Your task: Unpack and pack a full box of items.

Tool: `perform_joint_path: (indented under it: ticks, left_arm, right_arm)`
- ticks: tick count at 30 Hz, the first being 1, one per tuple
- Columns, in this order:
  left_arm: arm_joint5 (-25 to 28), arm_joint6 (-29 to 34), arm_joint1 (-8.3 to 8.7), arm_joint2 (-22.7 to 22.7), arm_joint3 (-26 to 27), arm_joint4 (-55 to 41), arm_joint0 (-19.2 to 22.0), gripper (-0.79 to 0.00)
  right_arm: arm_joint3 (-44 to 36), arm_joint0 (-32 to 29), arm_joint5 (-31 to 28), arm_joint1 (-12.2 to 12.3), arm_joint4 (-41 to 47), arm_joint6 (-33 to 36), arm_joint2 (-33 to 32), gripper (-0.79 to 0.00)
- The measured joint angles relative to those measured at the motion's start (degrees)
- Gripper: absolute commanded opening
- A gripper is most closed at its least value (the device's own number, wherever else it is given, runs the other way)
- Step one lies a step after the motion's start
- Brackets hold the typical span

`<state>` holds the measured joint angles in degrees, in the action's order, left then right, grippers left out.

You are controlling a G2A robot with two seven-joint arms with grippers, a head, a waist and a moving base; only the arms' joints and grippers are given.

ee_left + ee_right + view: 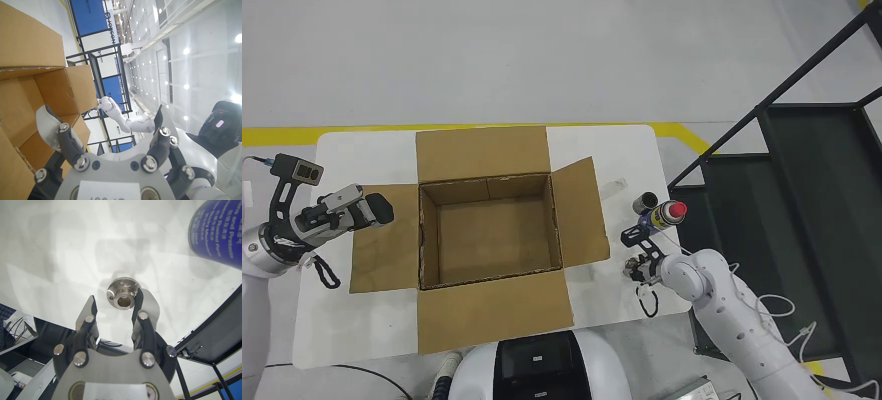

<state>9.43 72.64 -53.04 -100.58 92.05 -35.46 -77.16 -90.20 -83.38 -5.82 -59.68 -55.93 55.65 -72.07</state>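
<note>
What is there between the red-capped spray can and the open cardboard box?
In the top view, a smaller dark-topped can stands close beside the spray can; then bare white table up to the folded-out flap of the box.

- The box (492, 235) stands with its mouth open upward; its four upright walls bar entry from the side.
- Its flaps (482, 152) lie spread outward over the table (362, 150) on all four sides. The left claw (372, 208) hangs over the left flap (382, 255), fingers apart.
- Between the right flap (580, 210) and the table's right edge the strip is narrow. A spray can (672, 211) and a dark cylinder (645, 202) stand there close together.
- Near them a metal flange (122, 295) sits inside the right claw (115, 299), whose fingers are spread, one touching it.
- A dark metal frame (782, 170) stands just past that edge.
</note>
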Motion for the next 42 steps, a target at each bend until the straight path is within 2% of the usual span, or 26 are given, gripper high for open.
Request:
perform_joint_path:
  ticks: [10,12,13,15,17,18,23,28,36,42]
  left_arm:
    - [0.0,0.0,0.0,0.0,0.0,0.0,0.0,0.0]
    - [0.0,0.0,0.0,0.0,0.0,0.0,0.0,0.0]
    - [0.0,0.0,0.0,0.0,0.0,0.0,0.0,0.0]
    - [0.0,0.0,0.0,0.0,0.0,0.0,0.0,0.0]
    - [0.0,0.0,0.0,0.0,0.0,0.0,0.0,0.0]
    - [0.0,0.0,0.0,0.0,0.0,0.0,0.0,0.0]
    - [0.0,0.0,0.0,0.0,0.0,0.0,0.0,0.0]
    - [0.0,0.0,0.0,0.0,0.0,0.0,0.0,0.0]
    - [0.0,0.0,0.0,0.0,0.0,0.0,0.0,0.0]
    - [0.0,0.0,0.0,0.0,0.0,0.0,0.0,0.0]
  right_arm:
    - [1.8,1.2,2.0,-0.3,-1.4,0.3,1.1,-0.403]
    - [2.1,1.4,2.1,-0.3,-1.4,0.2,1.3,-0.434]
    - [2.2,1.4,2.0,-0.3,-1.4,0.1,1.3,-0.462]
    - [2.3,1.5,2.1,-0.4,-1.4,0.0,1.4,-0.566]
    - [2.4,1.6,2.1,-0.4,-1.5,0.0,1.4,-0.733]
    - [2.4,1.7,2.2,-0.4,-1.5,0.1,1.5,-0.785]
    - [2.5,2.0,2.4,-0.5,-2.0,0.5,1.9,-0.785]
    - [-1.8,0.5,3.7,-0.3,-3.4,1.9,1.5,-0.785]
    - [-15.2,-5.5,5.3,0.5,-6.7,5.6,-0.9,-0.785]
    - [-27.1,-9.7,4.1,1.2,-7.3,8.1,-4.0,-0.785]
